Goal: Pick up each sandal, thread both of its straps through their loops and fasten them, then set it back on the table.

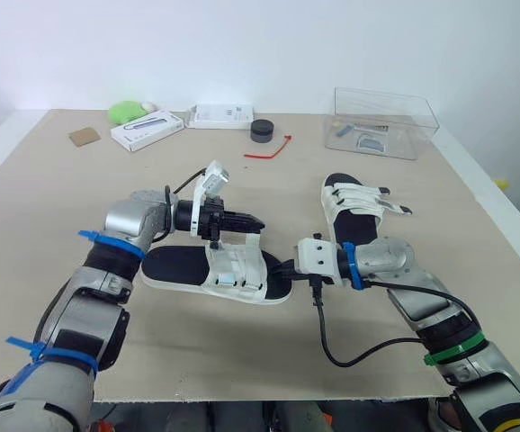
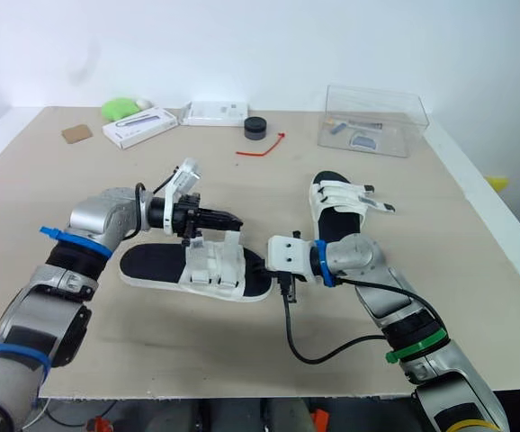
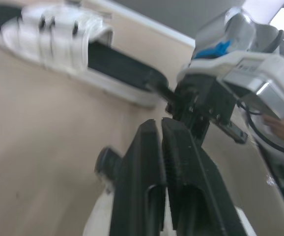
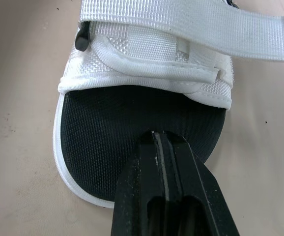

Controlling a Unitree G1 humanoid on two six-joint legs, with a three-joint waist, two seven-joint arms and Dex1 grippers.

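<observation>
Sandal in work: the near sandal (image 1: 215,274) lies flat on the bench (image 1: 44,216), between the two arms.
Second sandal: the far sandal (image 1: 354,205) lies further back on the robot's right, apart from the first.
Left gripper (image 1: 255,221): jaws pressed together and holding nothing, hovering just above the straps (image 2: 210,261).
Right gripper (image 4: 156,135): jaws pressed together, tip at the end of the black footbed (image 4: 132,113).
Handling: the sandal looks light. The sole seems rather stiff, while the woven straps are soft and will probably flop.
Where to hold: I think one gripper should pinch the sole rim and the other the free strap end.
Writing: no brand is readable on the sandals, and the print on the white boxes (image 1: 147,129) is too small to read.
</observation>
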